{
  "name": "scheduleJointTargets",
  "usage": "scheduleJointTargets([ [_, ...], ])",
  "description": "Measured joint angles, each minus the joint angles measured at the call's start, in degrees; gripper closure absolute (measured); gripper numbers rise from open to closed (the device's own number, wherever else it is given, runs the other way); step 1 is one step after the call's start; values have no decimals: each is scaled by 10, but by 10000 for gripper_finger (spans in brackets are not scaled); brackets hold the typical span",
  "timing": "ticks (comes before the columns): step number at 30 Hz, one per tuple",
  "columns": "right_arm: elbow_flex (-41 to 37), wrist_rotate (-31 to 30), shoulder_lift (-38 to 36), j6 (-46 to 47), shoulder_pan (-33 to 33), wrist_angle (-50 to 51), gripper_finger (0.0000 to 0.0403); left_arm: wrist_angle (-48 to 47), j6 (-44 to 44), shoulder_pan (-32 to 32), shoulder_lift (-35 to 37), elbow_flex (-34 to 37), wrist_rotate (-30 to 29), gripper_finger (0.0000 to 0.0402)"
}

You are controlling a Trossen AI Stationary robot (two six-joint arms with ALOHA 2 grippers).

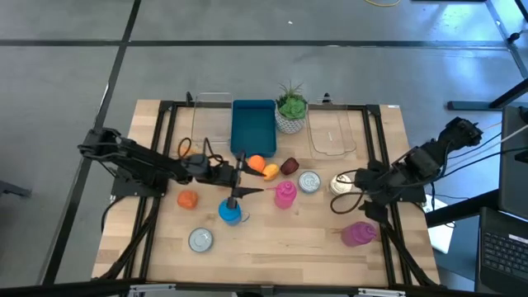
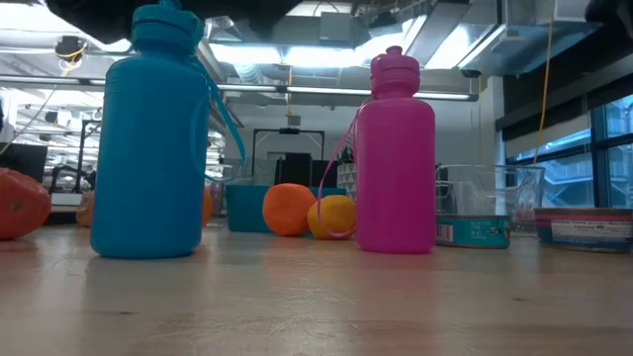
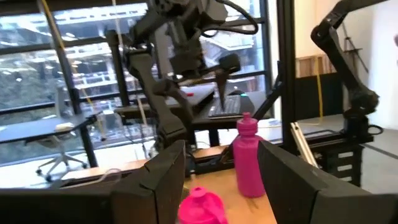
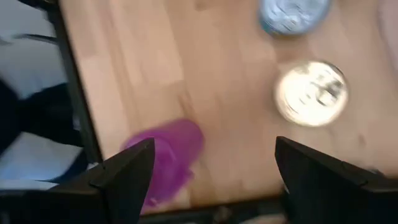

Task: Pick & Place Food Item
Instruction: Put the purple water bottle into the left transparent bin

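The food pieces lie mid-table: an orange (image 1: 256,163) (image 2: 288,210), a yellow piece (image 1: 270,172) (image 2: 334,217) and a dark red piece (image 1: 289,167) just in front of the blue bin (image 1: 253,128). An orange-red piece (image 1: 188,199) (image 2: 20,203) lies further left. My left gripper (image 1: 246,190) (image 3: 221,180) hovers open over the table between the blue bottle (image 1: 231,212) (image 2: 148,138) and the pink bottle (image 1: 285,194) (image 2: 396,148). My right gripper (image 1: 365,195) (image 4: 214,180) is open above the table's right part, beside a pale can (image 1: 340,183) (image 4: 311,93).
A silver can (image 1: 309,181) (image 4: 292,12) stands right of the pink bottle, another can (image 1: 200,239) near the front left. A purple bottle (image 1: 359,233) (image 4: 165,155) is at the front right. A potted plant (image 1: 290,107) and clear containers (image 1: 330,136) stand at the far edge.
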State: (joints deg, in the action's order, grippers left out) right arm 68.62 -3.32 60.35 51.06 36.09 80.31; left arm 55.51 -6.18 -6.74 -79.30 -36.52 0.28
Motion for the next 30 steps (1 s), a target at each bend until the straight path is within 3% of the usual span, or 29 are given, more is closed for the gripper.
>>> scheduleJointTargets([
  [4,3,40,23,-1,1,46,74,0,-4,-13,-47,-44,10,210],
  [11,3,127,52,-46,1,43,74,0,-6,-39,-132,-127,12,208],
  [14,3,138,56,-67,1,42,74,-1,-6,-51,-166,-161,12,208],
  [17,3,134,57,-43,1,42,74,0,-7,-61,-192,-194,12,209],
  [23,3,204,55,-11,-4,54,74,-1,-32,-81,-226,-235,11,208],
  [27,32,195,54,30,26,64,74,0,-45,-88,-230,-239,9,208],
  [30,78,151,58,74,64,64,74,-4,-45,-88,-230,-239,8,208],
])
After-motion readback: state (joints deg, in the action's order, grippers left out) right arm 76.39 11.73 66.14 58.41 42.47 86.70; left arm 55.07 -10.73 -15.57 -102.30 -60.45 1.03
